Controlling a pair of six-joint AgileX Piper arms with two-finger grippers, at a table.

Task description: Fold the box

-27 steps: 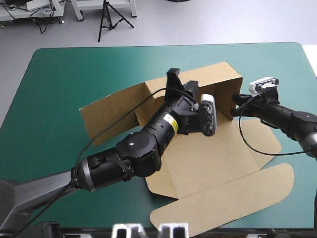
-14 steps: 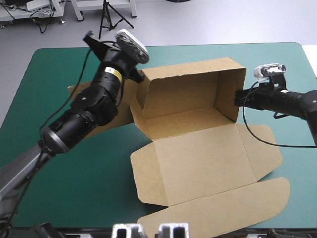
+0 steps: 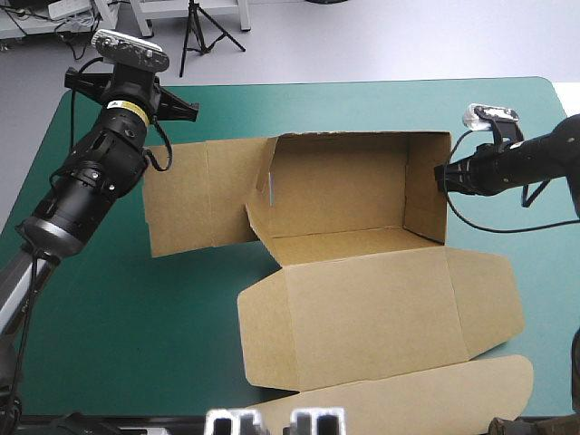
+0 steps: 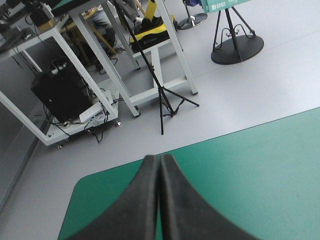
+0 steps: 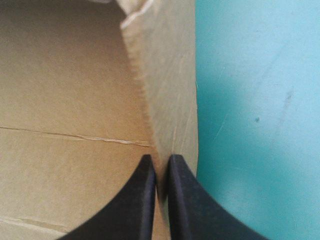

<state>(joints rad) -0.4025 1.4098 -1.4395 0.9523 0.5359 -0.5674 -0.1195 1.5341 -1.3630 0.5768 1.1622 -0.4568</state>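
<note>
The brown box (image 3: 362, 299) lies mid-table with its back wall (image 3: 340, 181) and right end wall (image 3: 426, 195) raised. Its lid (image 3: 381, 399) lies flat toward the table's near edge, and a left flap (image 3: 195, 204) sticks out raised above the cover. My right gripper (image 3: 441, 178) is shut on the top edge of the right end wall. In the right wrist view the board (image 5: 170, 100) runs straight between that gripper's (image 5: 159, 162) black fingers. My left gripper (image 4: 160, 159) is shut on nothing, raised over the table's far left corner, clear of the box. The left arm (image 3: 95, 177) comes in from the left.
The teal-green cover (image 3: 100, 308) shows left of the box and along the far edge (image 3: 362, 100). The lid's rounded flap (image 3: 507, 385) reaches close to the near right edge. Beyond the table's far left corner (image 4: 87, 180) is grey floor.
My left arm swung from over the box's middle up and away to the far left corner. The box's walls stand squarer and the box shifted, with the right gripper still holding its end wall.
</note>
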